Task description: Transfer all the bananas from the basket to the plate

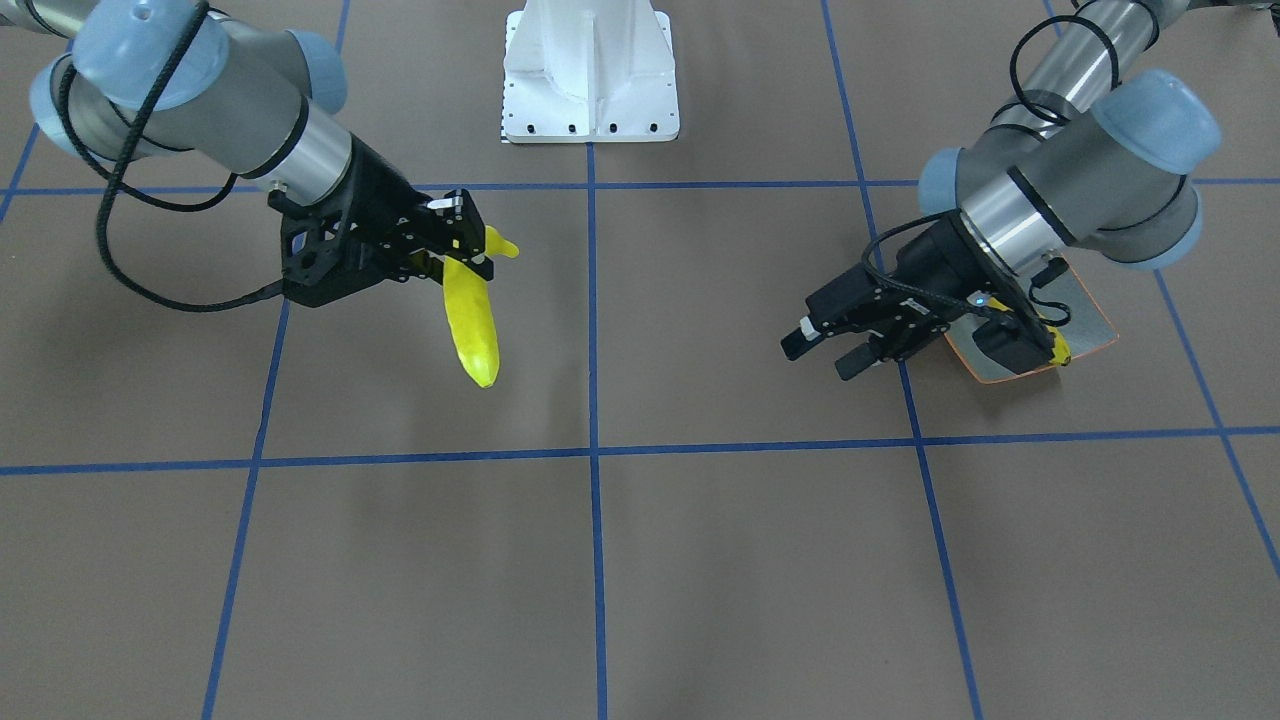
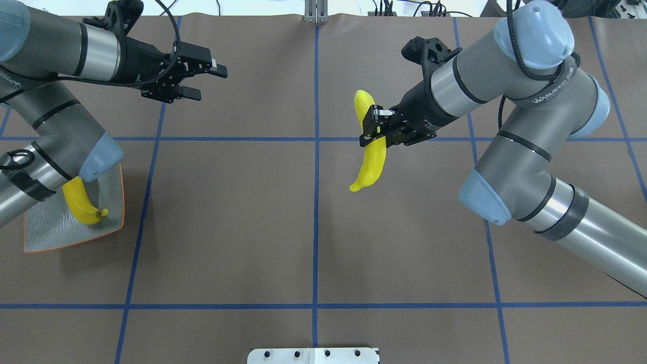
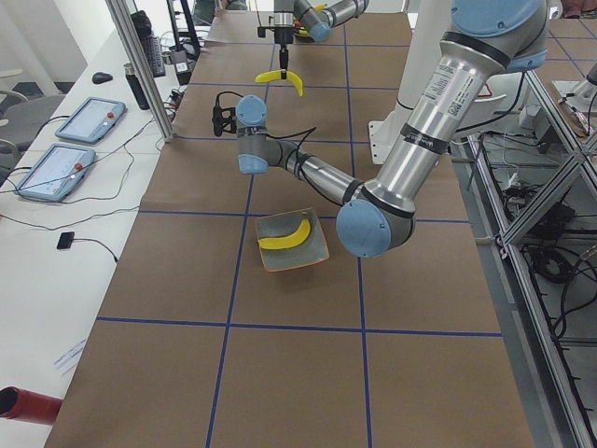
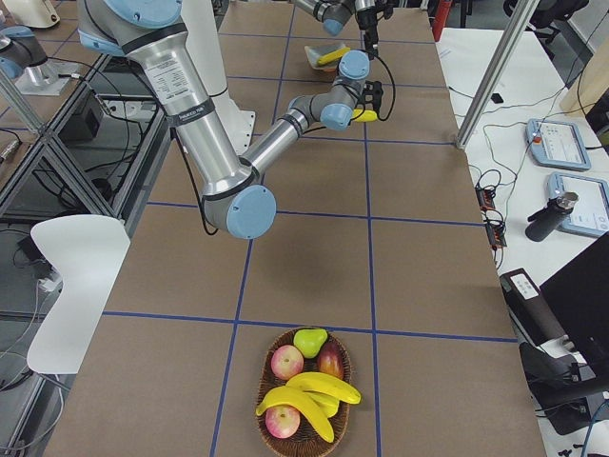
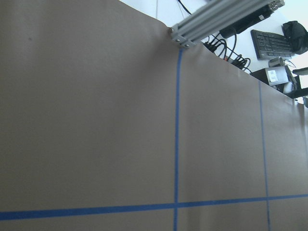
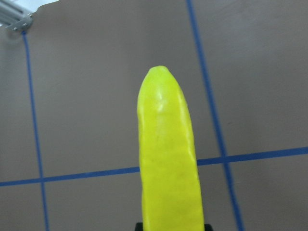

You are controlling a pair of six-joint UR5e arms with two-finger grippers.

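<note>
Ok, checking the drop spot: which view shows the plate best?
Exterior left: the plate is whole, one banana on it. Overhead and front-facing have the left arm covering part; exterior right shows it tiny; wrist views miss it.

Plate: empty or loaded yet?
Loaded: one banana lies on the plate; the left gripper hangs open, away from it.

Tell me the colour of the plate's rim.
Orange, a thin line around the grey-green plate; clearest in the overhead exterior view.
</note>
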